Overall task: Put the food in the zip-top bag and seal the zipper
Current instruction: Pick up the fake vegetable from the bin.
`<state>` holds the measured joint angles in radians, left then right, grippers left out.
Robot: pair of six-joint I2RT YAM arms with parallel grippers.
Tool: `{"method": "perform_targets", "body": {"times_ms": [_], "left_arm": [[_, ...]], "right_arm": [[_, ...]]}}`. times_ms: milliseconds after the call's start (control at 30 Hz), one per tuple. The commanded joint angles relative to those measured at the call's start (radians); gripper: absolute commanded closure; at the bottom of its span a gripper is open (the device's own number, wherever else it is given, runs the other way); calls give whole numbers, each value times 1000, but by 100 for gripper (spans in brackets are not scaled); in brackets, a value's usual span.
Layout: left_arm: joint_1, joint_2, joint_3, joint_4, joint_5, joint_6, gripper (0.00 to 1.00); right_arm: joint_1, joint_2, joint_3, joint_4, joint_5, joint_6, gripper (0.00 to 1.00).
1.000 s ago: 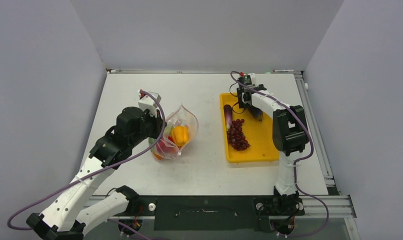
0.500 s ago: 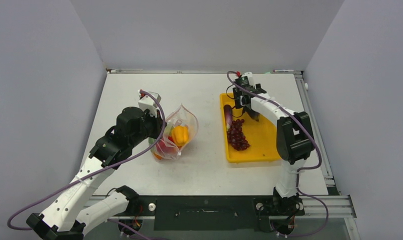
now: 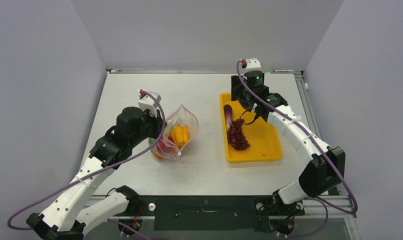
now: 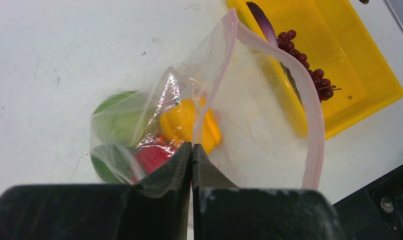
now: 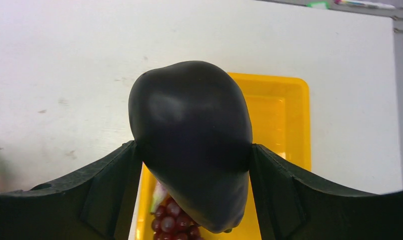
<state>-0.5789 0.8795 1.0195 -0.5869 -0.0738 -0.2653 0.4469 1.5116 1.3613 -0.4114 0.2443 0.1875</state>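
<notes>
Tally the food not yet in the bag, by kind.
eggplant: 2, one gripped by the right claw, one lying in the yellow tray
grape bunch: 1, lying in the yellow tray
Total: 3

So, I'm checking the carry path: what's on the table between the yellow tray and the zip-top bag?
Nothing. In the top view, the table between the yellow tray and the zip-top bag is bare white surface.

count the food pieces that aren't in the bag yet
3: the dark eggplant, clamped in the right gripper at the far end of the yellow tray, and the slim purple eggplant and the grape bunch lying in that tray. Nothing else shows outside the zip-top bag.
</notes>
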Motion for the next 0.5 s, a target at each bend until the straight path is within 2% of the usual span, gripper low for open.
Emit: {"method": "perform_targets", "body": {"times_ms": [0, 233, 467], "left_arm": [[5, 1, 3, 28, 0, 6, 100], [7, 7, 2, 26, -10, 6, 100], [7, 4, 2, 27, -14, 6, 100]], "right_arm": [[15, -106, -24, 57, -201, 36, 60], [32, -215, -76, 129, -493, 114, 60], [58, -318, -165, 325, -697, 262, 60]]}}
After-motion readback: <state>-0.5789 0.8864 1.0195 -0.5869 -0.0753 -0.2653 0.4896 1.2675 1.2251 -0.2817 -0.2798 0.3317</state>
